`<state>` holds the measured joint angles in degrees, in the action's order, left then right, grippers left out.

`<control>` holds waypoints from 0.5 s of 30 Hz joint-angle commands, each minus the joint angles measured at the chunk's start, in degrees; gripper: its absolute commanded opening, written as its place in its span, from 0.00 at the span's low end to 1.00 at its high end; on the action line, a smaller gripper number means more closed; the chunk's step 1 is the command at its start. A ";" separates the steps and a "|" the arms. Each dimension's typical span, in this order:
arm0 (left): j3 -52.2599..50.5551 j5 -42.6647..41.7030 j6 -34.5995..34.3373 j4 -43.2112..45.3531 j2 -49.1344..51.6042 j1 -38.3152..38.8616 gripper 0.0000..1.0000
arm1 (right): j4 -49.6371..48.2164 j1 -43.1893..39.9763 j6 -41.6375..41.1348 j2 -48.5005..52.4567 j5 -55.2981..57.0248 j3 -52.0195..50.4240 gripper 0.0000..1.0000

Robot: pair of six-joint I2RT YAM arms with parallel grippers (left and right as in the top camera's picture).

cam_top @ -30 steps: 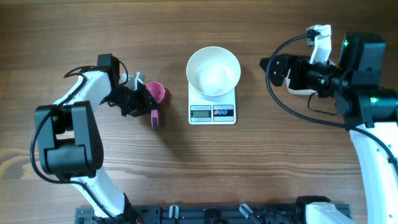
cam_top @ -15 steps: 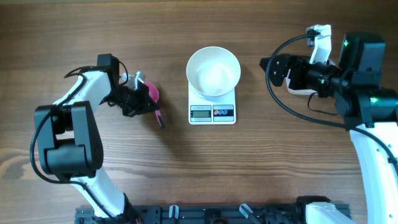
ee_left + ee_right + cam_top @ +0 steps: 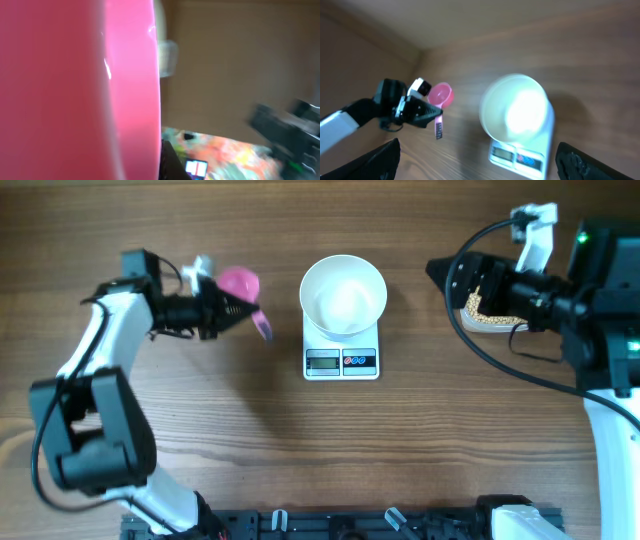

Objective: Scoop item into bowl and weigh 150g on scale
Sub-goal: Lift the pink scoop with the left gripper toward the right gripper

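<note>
A: Left gripper (image 3: 238, 308) — state?

B: Jaws together, clamped on the handle of the pink scoop (image 3: 240, 282). In the overhead view the cup lies beside the fingers, and the handle end angles toward the scale. The left wrist view is blurred, and pink fills its left half.

A: Scoop relative to the bowl?

B: It is left of the bowl (image 3: 343, 298), near but apart. The scoop is clear of the table (image 3: 300, 440).

A: Bowl and scale?

B: The bowl stands upright on the scale (image 3: 342, 362) and covers the rear of the platform. The display and button panel show in front of it. The digits are unreadable.

A: Right gripper (image 3: 440, 277)?

B: Jaws spread wide, nothing between them. In the right wrist view the two dark fingers sit in the lower corners. The bowl, scale and scoop show between them, blurred. The gripper is to the right of the bowl and apart from it.

A: The beans (image 3: 487, 316)?

B: They show as a tan strip beneath the right arm, well right of the scale. What holds them is mostly hidden by the arm — cannot tell more.
</note>
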<state>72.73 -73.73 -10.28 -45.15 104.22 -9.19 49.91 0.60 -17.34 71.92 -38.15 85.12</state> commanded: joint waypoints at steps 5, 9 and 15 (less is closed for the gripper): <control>3.50 -12.46 -27.39 18.16 -10.67 3.82 0.04 | -0.98 0.81 -23.30 -0.04 -11.41 -1.70 0.94; 3.50 -3.08 -45.90 36.72 -16.31 8.04 0.04 | -4.72 4.76 -27.93 0.26 -11.67 -3.58 0.85; 3.48 17.42 -67.76 53.33 -20.90 13.09 0.04 | -16.26 14.01 -40.63 0.35 -6.86 -3.61 0.71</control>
<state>75.64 -71.77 -58.28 5.78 85.78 1.80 37.91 10.39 -46.17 72.18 -47.88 81.49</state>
